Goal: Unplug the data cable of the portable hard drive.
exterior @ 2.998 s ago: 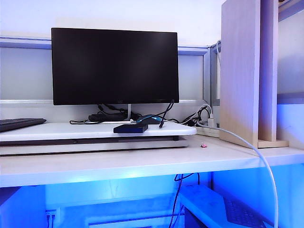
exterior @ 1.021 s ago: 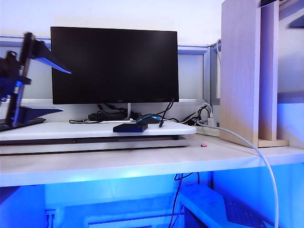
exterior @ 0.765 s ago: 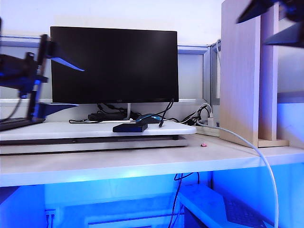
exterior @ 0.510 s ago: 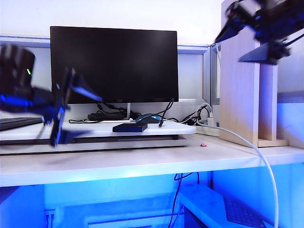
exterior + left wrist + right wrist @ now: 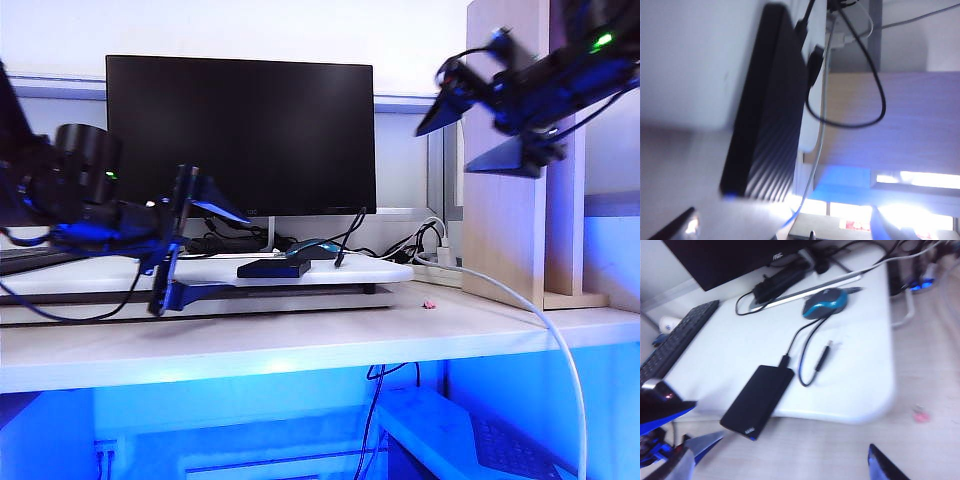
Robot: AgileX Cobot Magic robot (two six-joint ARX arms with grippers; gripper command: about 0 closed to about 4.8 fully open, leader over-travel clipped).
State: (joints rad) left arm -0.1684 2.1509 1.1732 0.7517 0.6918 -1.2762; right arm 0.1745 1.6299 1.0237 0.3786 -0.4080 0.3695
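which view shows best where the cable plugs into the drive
The right wrist view: from above, the cable runs into the end of the drive, whole and unblocked. The left wrist view shows the plug close but blurred. The exterior view sees the drive edge-on, its plug end not clear.

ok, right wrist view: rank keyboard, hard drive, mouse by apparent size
1. keyboard, though partly cut off
2. portable hard drive, nearer the camera, so the margin over the mouse is unsure
3. mouse
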